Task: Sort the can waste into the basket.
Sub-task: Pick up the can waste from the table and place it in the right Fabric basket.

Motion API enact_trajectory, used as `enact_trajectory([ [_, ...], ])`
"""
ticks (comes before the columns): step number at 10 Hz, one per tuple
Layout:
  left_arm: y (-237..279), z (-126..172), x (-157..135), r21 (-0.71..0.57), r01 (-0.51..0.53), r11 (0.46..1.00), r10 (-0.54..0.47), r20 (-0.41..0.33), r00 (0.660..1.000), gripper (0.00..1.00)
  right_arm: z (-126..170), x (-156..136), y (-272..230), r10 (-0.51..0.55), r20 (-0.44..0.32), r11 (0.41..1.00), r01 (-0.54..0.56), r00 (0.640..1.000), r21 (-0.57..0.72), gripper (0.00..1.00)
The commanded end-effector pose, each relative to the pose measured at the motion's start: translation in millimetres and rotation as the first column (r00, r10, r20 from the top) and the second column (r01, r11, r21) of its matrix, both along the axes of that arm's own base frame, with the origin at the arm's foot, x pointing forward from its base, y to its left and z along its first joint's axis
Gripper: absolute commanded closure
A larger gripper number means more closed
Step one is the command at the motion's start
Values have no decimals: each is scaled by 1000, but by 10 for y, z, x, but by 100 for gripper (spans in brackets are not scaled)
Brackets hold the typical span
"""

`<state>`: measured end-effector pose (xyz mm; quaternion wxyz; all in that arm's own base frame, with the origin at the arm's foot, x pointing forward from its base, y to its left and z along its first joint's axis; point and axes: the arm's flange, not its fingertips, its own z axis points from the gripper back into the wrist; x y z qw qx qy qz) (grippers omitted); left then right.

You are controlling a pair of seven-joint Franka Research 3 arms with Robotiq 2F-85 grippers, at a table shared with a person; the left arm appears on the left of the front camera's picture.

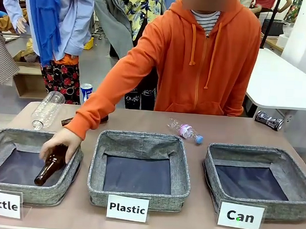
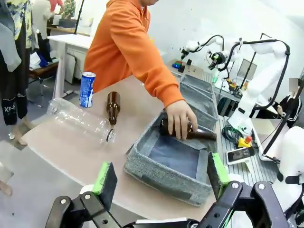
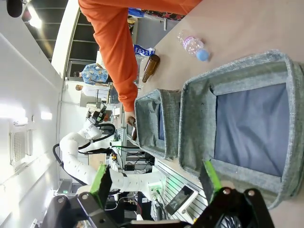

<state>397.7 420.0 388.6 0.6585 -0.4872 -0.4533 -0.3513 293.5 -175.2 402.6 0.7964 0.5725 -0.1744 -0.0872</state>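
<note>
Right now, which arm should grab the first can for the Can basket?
Right, probably. The dark can lies far right, behind the Can basket, which the open right gripper faces. The open left gripper faces the Bottle basket, where the person's hand is busy.

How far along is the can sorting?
Done: nothing, the Can basket is bare inside. In hand: a person's hand lays a brown bottle into the Bottle basket; the left gripper and right gripper hang open, holding nothing. Left: the blue can and the dark can both sit on the table's far side.
</note>
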Motion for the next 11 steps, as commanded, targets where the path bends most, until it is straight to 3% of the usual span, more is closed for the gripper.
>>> enact_trajectory([
  [1,38,185,174,-5,-2,1000,2,-32,999,0,12,27,-11,1,36,1000,-1,999,9,0],
  [5,-356,442,431,110,68,992,-62,-52,997,0,12,27,-11,1,36,1000,-1,999,9,0],
  [8,-1276,635,802,281,113,953,-88,-101,991,0,12,27,-11,1,36,1000,-1,999,9,0],
  [10,-2015,759,1167,442,141,886,-114,-87,990,0,12,27,-11,1,36,1000,-1,999,9,0],
  [11,-2302,792,1365,496,79,865,-44,-81,996,0,12,27,-11,1,36,1000,-1,999,9,0],
])
